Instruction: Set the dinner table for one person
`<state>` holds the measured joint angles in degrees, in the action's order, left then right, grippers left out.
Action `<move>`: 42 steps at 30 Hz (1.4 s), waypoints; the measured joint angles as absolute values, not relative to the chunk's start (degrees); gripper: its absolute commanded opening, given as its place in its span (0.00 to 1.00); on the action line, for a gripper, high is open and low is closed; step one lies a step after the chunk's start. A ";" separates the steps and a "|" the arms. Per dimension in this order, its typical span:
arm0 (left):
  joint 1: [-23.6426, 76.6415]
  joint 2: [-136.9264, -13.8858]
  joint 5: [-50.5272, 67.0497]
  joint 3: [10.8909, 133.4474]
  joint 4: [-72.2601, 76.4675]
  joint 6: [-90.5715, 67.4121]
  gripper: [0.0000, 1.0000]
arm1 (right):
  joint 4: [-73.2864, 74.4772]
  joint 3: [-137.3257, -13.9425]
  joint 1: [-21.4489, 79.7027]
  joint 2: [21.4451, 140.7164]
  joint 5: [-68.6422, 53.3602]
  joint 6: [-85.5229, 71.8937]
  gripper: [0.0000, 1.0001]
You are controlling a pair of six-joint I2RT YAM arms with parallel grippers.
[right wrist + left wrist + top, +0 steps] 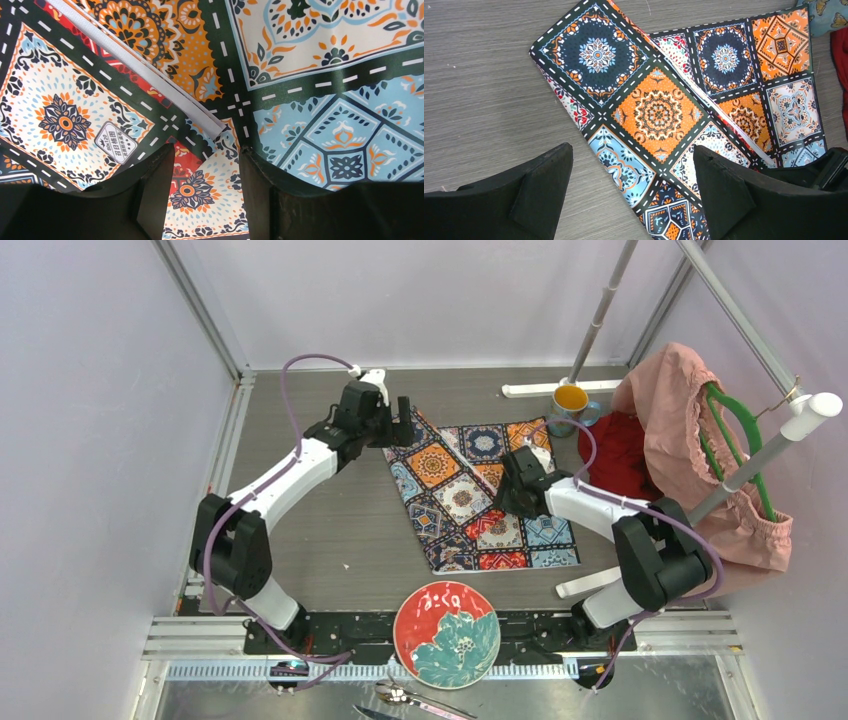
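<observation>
Across the floor of the cell spreads the worktop [330, 530], grey-brown wood grain, with both arm bases at its 6 o'clock edge. Just right of its middle lies a tile-patterned mat [470, 495], set aslant. One flap at its 11 o'clock end is folded over the rest, and a thin white strip of underside shows along the fold.

The left hand [631, 165] hangs over the mat's 11 o'clock corner. Its fingers are wide apart with nothing between them; one is above bare wood and the other above the cloth. The right hand [205, 165] sits low over the mat's 3 o'clock side, just beside the end of the fold. Its fingers are partly apart, with pattern showing in the gap and nothing gripped. Whether the tips touch the cloth I cannot tell.

At 6 o'clock, a red-and-teal flower plate [446, 633] rests between the arm bases, over the black rail. Below it lie a spoon [400, 695] and a knife [375, 713]. At 1 o'clock stands a mug [571, 398], yellow inside. Beside it, toward 2 o'clock, is a red cloth [620, 455]. At 3 o'clock a pink garment [690, 440] and a green hanger [735, 440] hang on a white rail.
</observation>
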<state>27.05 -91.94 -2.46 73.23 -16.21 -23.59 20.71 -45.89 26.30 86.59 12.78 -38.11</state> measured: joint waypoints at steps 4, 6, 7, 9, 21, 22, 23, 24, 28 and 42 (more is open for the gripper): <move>27.05 -91.61 -2.48 72.82 -16.16 -23.57 0.91 | 19.20 -44.16 25.74 86.21 11.29 -39.07 0.56; 27.05 -91.61 -2.46 72.51 -16.25 -23.57 0.91 | 17.98 -43.64 25.45 85.97 10.59 -39.51 0.56; 27.05 -91.61 -2.46 72.42 -16.25 -23.57 0.91 | 17.74 -43.51 25.34 85.95 10.39 -39.62 0.56; 27.05 -91.61 -2.46 72.29 -16.23 -23.59 0.91 | 17.43 -43.31 25.15 85.84 10.07 -39.68 0.56; 27.05 -91.53 -2.50 71.83 -16.45 -23.57 0.91 | 14.98 -43.03 24.27 86.06 7.73 -40.51 0.55; 27.05 -91.46 -2.52 71.83 -16.53 -23.57 0.91 | 14.61 -43.03 24.25 86.17 7.55 -40.60 0.55; 27.05 -91.35 -2.55 71.83 -16.53 -23.55 0.91 | 14.37 -43.03 24.25 86.21 7.38 -40.69 0.55; 27.05 -91.22 -2.55 71.83 -16.56 -23.55 0.91 | 13.93 -43.03 24.25 86.30 7.03 -40.75 0.55; 27.05 -90.76 -2.76 71.83 -16.56 -23.53 0.91 | 13.23 -43.00 24.25 86.50 6.09 -40.88 0.55; 27.05 -90.74 -2.94 71.83 -16.67 -23.38 0.91 | 11.22 -43.24 24.14 88.38 4.99 -41.30 0.18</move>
